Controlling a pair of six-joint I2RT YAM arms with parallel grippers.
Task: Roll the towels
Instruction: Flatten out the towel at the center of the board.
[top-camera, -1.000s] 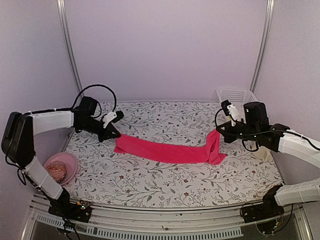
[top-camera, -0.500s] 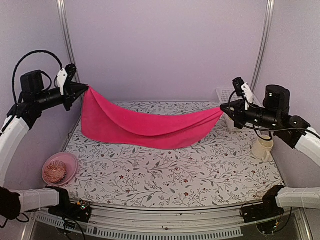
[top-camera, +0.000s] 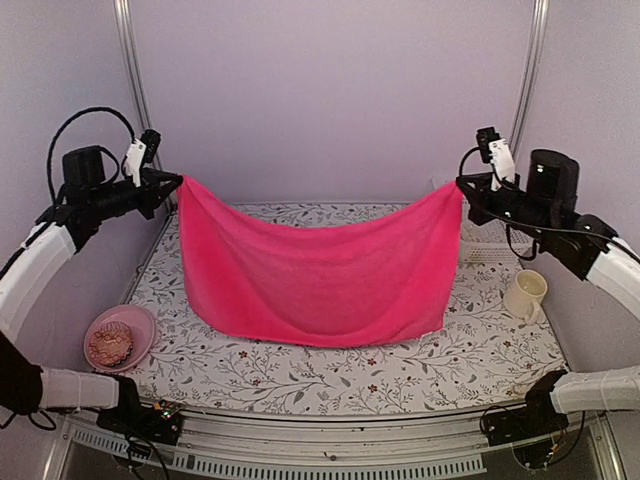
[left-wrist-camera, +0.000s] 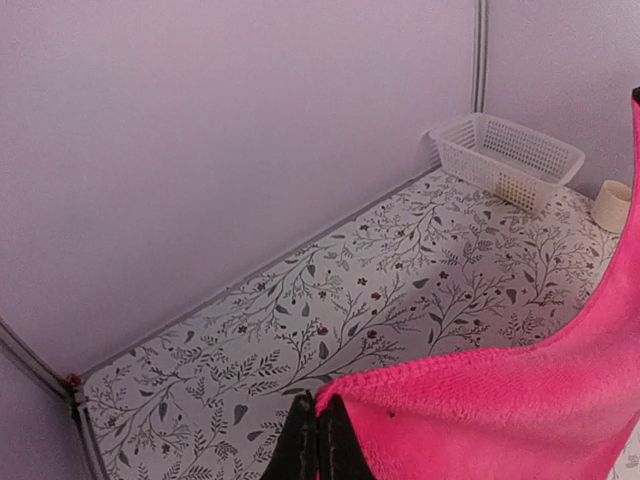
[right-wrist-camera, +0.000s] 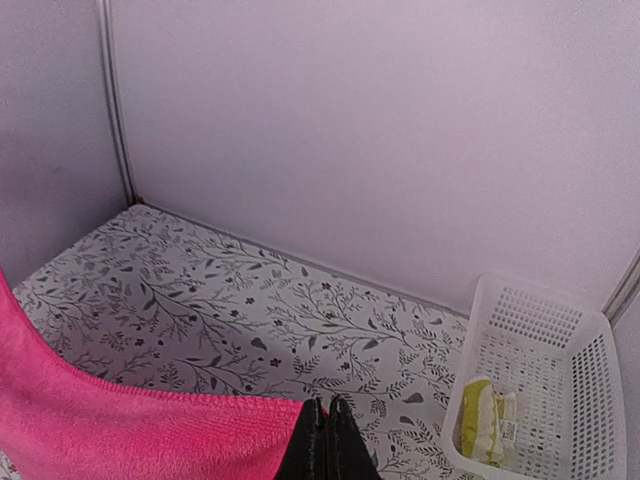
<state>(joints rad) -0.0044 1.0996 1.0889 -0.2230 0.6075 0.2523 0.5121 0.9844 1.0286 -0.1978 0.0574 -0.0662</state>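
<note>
The left gripper and right gripper each pinch a pink towel corner above the table; if either corner slips, the towel likely drops crumpled.

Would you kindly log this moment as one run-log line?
left gripper: shut on pink towel corner | right gripper: shut on other top corner | towel: hanging spread between both grippers, over table | rolling: not yet begun

The towel hangs spread wide at the centre, over the counter. The left claw at 10 o'clock pinches one top corner, the right claw at 2 o'clock the other. A bowl sits at 8 o'clock, a cup near 4.
</note>
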